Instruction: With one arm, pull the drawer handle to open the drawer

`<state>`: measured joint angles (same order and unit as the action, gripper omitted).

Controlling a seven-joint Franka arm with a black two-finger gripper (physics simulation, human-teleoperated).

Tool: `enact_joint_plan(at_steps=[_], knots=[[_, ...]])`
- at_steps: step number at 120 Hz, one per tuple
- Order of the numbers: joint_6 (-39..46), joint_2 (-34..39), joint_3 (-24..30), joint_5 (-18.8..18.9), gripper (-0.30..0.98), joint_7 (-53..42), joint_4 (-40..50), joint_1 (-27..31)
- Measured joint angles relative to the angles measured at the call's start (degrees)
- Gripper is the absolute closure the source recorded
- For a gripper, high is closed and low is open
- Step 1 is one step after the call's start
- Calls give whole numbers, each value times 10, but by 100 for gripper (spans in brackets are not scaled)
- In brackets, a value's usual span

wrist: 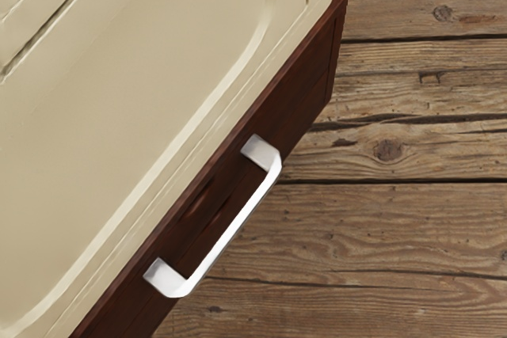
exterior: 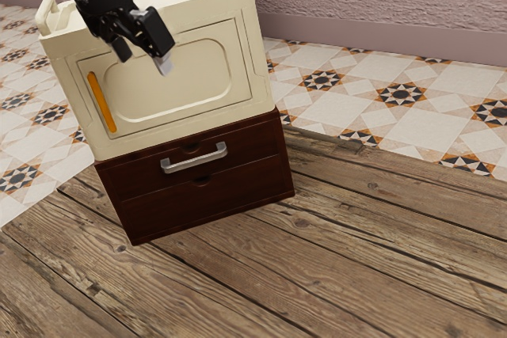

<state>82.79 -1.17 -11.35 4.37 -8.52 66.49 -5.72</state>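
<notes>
My arm is cut off at the exterior view's upper left; my gripper [exterior: 142,59] hides part of the cream box [exterior: 178,81]. The gripper is open, fingers spread, pointing obliquely downward, well apart from the handle [exterior: 195,160]. The handle is left of centre in the exterior view, on the flush upper drawer [exterior: 255,146]. The box rests directly on the brown cabinet [exterior: 210,211], which stands on the wooden floor [exterior: 348,259].

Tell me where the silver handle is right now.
In the exterior view's left half, the silver handle sits on the upper drawer of the dark brown chest, just below the cream box.
</notes>
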Motion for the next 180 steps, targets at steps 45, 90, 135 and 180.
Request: enact_joint_plan(at_steps=[45,90,135,180], knots=[[81,-8,8,17,0,-115,130,-56],[220,47,33,62,0,-182,299,-67],[286,92,33,89,0,-218,390,-45],[314,118,28,105,1,-234,447,-38]])
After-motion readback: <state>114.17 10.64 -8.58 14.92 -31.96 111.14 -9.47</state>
